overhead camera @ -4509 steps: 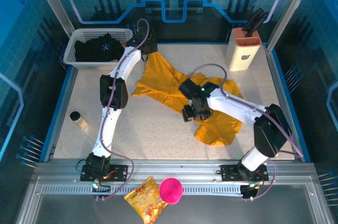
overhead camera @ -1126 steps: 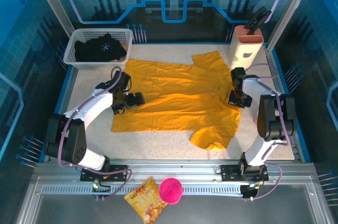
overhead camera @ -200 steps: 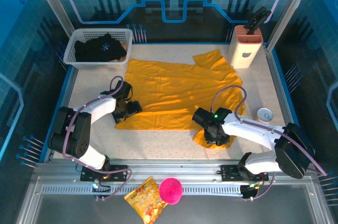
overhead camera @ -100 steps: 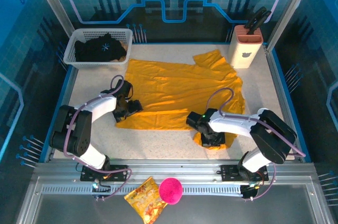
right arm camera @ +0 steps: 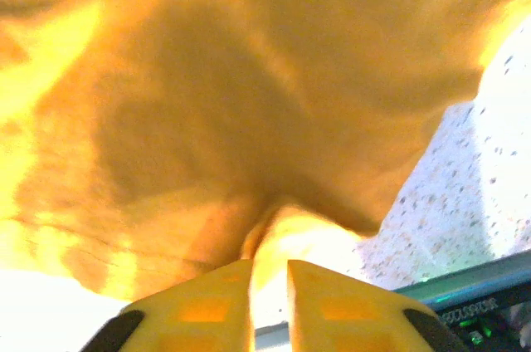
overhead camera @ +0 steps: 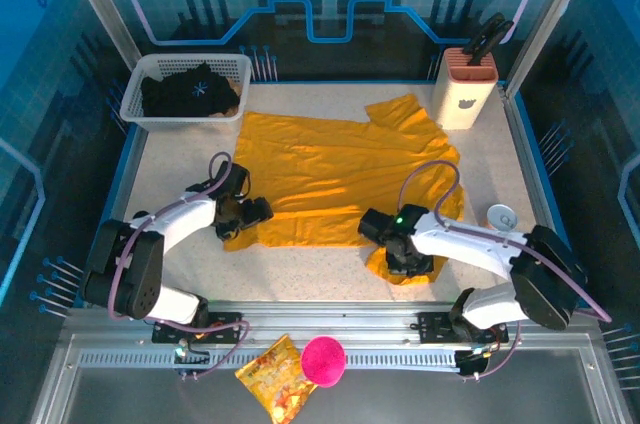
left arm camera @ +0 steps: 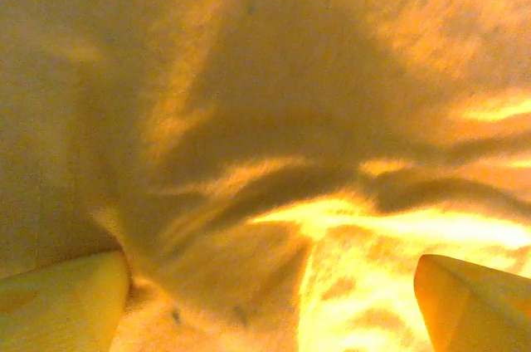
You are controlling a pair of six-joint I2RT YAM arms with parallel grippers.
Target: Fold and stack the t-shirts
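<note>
Nearest to me, outside the work area on the front rail: a snack bag [overhead camera: 273, 391] with a pink cup [overhead camera: 323, 359] touching its right edge.

Right gripper [overhead camera: 405, 262] is down on the near-right sleeve of the mustard tee [overhead camera: 340, 174]; the sleeve is bunched there and my wrist hides most of it from above. In the right wrist view the right gripper [right arm camera: 267, 286] is empty at the tee, fingers [right arm camera: 332, 306] nearly together with cloth [right arm camera: 249, 119] and table showing through the slit between them; finger bases are cut off by the bottom edge; a strip of speckled table [right arm camera: 448, 219] shows at right.

Left gripper [overhead camera: 257, 211] sits at the tee's near-left hem, and that corner is under it, so I can't make out its outline. In the left wrist view the left gripper [left arm camera: 265, 323] is released, fingers [left arm camera: 58, 306] spread to the two bottom corners with only their tips in frame; wrinkled cloth [left arm camera: 274, 119] lies between and beyond them; the picture is blurred and all amber, so I cannot tell whether the tips touch the fabric.

The rest of the tee lies spread flat across the middle of the table [overhead camera: 300, 269]; its far-right sleeve reaches just beside the knife block [overhead camera: 462, 92]. A small tin [overhead camera: 500, 216] stands near the right edge.

Far left: a white basket [overhead camera: 135, 94] with the black tee [overhead camera: 190, 94] heaped inside, white starburst up; how it is folded is unreadable.
</note>
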